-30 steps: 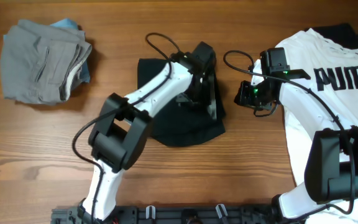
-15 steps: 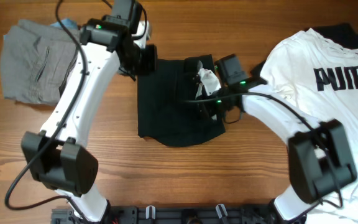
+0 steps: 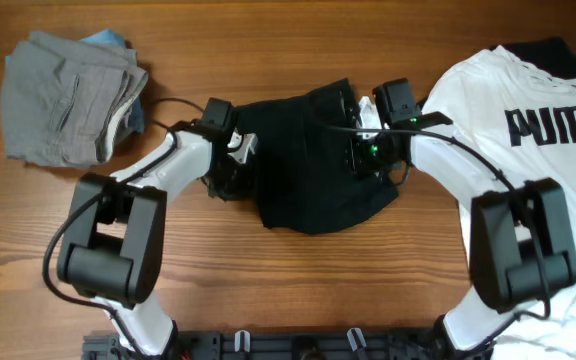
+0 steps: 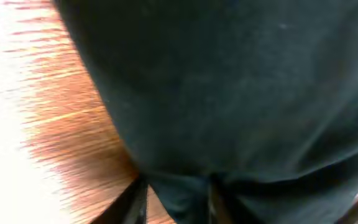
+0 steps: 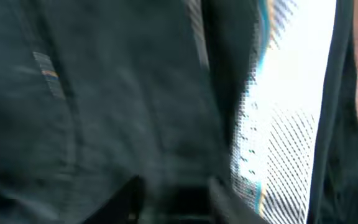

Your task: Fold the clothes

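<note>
Working on the black shorts point(image 3: 313, 175), you are sitting somewhere in the middle of the job, as I am judging it. The grey shorts point(image 3: 63, 95) are lying bundled at the far left of the table point(image 3: 268, 300) and looking already folded. The white PUMA T-shirt point(image 3: 528, 170) is sprawling flat and unfolded at the right, well apart from them. The black shorts are lying in the middle between your two arms, rumpled and uneven in outline, not yet making a neat fold. Your left gripper point(image 3: 238, 165) is sitting at their left edge and your right gripper point(image 3: 370, 155) at their right edge, just beside the T-shirt. In the left wrist view black cloth is running between the two fingers point(image 4: 135, 199), which are standing a little apart, but I cannot tell whether they are pinching it or only straddling it. The right wrist view is blurring too much to settle that side either, with dark fabric and a pale mesh lining point(image 5: 278, 143) filling it. You are probably looking at squaring these shorts first, then taking on the T-shirt.
</note>
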`<action>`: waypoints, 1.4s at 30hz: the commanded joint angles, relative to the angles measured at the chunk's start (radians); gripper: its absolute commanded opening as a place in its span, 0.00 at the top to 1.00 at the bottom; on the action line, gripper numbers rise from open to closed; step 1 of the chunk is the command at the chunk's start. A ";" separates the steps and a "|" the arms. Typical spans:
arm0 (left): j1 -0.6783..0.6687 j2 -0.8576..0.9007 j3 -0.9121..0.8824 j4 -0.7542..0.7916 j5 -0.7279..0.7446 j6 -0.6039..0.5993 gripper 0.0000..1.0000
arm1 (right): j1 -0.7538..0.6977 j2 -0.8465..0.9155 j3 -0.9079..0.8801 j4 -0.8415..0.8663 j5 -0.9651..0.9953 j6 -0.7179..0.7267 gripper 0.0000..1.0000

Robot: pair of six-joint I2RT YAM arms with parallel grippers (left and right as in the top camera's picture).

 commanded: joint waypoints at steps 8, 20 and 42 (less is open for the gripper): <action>0.026 -0.018 0.018 -0.077 0.165 0.012 0.53 | 0.001 0.146 -0.013 0.113 0.253 0.222 0.96; -0.064 -0.152 0.030 -0.146 0.232 -0.036 0.96 | -0.005 -0.022 -0.011 -0.045 0.238 0.158 0.95; 0.301 -0.070 -0.041 0.761 0.302 -0.387 0.93 | 0.004 0.087 -0.012 0.284 0.354 0.036 0.79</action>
